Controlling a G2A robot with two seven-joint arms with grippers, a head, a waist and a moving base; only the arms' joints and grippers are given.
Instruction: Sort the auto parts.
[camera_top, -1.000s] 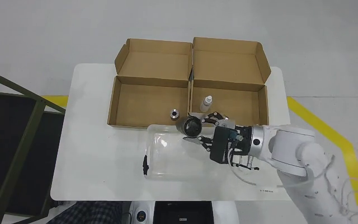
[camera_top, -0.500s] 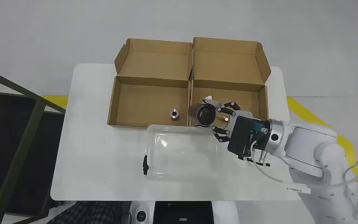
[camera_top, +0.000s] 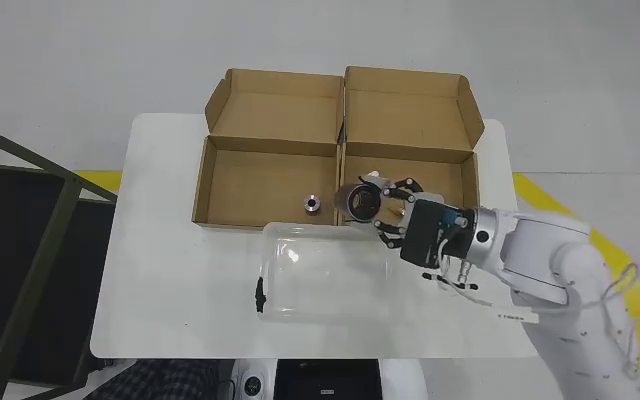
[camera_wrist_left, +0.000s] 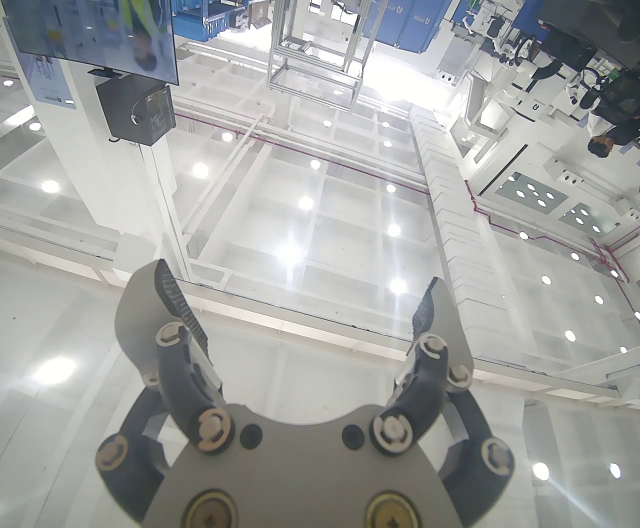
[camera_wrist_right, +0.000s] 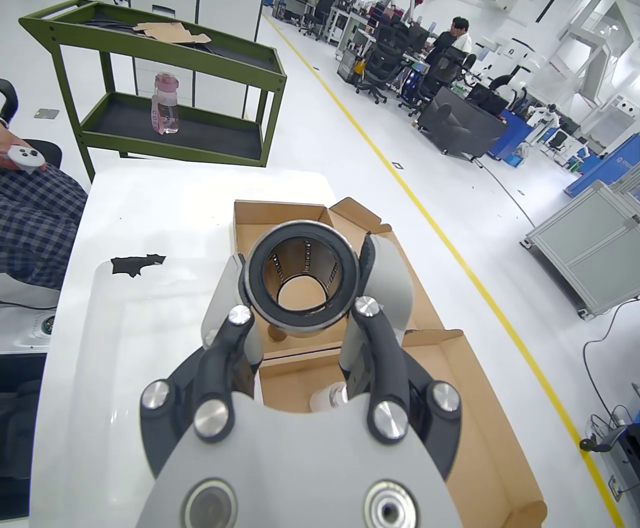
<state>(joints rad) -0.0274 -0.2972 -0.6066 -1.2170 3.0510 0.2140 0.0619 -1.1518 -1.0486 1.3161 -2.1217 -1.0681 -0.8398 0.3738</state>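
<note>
Steel sleeve (camera_wrist_right: 327, 272) sits clamped in my right gripper (camera_wrist_right: 305, 280), over the right box's (camera_top: 440, 185) near corner. Its bore faces up

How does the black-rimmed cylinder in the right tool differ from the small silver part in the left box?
Size: the cylinder is clearly larger than the small silver part. Look: the cylinder is hollow with a black rim; the small silver part is plain silver. State: the cylinder is clamped in the right tool over the right box; the small silver part rests on the floor of the left box. Both look like round metal parts.
</note>
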